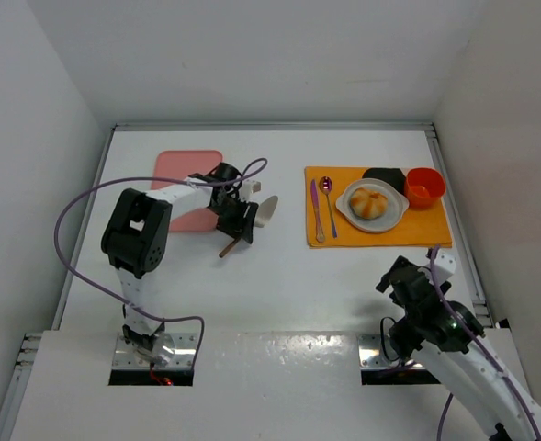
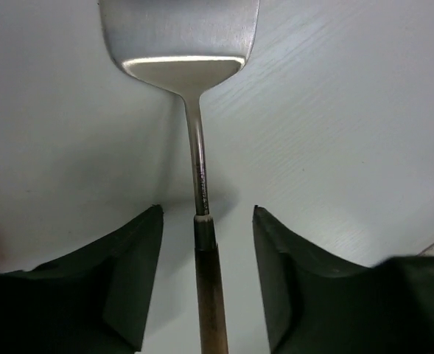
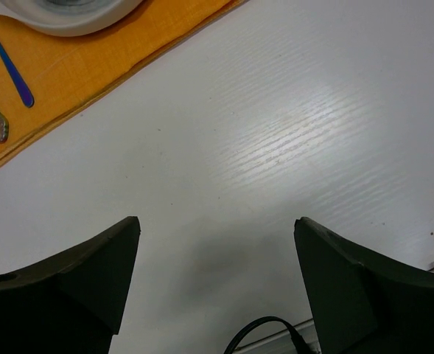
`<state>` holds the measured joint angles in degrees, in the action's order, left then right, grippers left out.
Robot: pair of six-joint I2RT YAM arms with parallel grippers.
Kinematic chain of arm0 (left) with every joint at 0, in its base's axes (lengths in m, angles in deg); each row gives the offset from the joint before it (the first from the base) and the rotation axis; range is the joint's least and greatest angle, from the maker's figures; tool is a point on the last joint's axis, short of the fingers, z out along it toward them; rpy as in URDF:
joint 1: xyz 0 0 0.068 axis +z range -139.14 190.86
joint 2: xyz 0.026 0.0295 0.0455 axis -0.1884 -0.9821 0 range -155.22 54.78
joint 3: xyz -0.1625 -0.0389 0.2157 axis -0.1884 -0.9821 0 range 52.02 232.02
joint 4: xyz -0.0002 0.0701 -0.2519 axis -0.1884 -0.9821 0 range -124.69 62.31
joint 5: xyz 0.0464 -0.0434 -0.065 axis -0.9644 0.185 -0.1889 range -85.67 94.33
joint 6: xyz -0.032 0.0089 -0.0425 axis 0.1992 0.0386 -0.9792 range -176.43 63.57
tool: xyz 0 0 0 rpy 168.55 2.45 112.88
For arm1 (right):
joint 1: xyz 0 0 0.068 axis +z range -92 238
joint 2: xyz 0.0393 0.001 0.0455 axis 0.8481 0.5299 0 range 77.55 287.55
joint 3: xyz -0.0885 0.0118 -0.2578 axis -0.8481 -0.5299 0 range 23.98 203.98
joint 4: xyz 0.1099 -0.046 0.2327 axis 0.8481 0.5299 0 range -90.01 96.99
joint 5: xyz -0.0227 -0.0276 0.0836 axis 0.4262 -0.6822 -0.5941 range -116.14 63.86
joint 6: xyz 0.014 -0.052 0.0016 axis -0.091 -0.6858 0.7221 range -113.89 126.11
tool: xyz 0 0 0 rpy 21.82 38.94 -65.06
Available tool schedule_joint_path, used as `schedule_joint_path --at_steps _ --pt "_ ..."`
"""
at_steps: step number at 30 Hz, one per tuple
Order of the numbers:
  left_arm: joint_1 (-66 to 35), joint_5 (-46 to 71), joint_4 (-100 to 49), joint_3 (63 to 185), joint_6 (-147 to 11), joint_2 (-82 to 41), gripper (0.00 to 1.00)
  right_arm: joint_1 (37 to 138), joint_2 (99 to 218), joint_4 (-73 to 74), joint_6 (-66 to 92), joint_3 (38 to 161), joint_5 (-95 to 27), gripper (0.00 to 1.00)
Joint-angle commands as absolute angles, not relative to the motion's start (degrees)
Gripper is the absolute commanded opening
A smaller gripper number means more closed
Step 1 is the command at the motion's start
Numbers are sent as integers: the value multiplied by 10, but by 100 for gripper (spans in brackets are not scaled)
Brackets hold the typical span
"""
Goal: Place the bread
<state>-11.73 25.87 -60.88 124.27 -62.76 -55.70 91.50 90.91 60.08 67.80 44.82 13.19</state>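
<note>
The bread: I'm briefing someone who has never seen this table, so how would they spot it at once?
Look at the orange placemat on the right side of the white table. A white plate sits on it, between the cutlery and an orange-red cup, and the bread lies on that plate. It is the only round, golden-yellow thing, with browner marks on top.

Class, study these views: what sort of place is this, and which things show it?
Probably a robotics lab bench staged as a dining table: a white walled table with left arm and right arm mounted at its near edge, an orange placemat carrying a plate with the bread, and cutlery beside it.
</note>
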Motion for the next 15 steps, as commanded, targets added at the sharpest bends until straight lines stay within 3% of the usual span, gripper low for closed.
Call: schedule_joint_path --at_steps 1,2,3,8,12,15 --pt "-100 277 -603 1262 -615 -554 60 915 899 696 685 474 106 86" --pt "-100 277 -619 1283 -609 -549 73 914 900 696 684 475 104 94" --pt "-100 277 -627 1295 -609 -549 76 915 899 697 684 477 100 100" --pt "-80 253 -670 1359 -566 -496 84 915 894 689 657 485 98 100" --pt "-54 225 -685 1395 -546 -427 86 913 905 693 653 497 103 100" --pt "6 157 -678 1372 -551 -357 95 914 915 697 650 508 109 100"
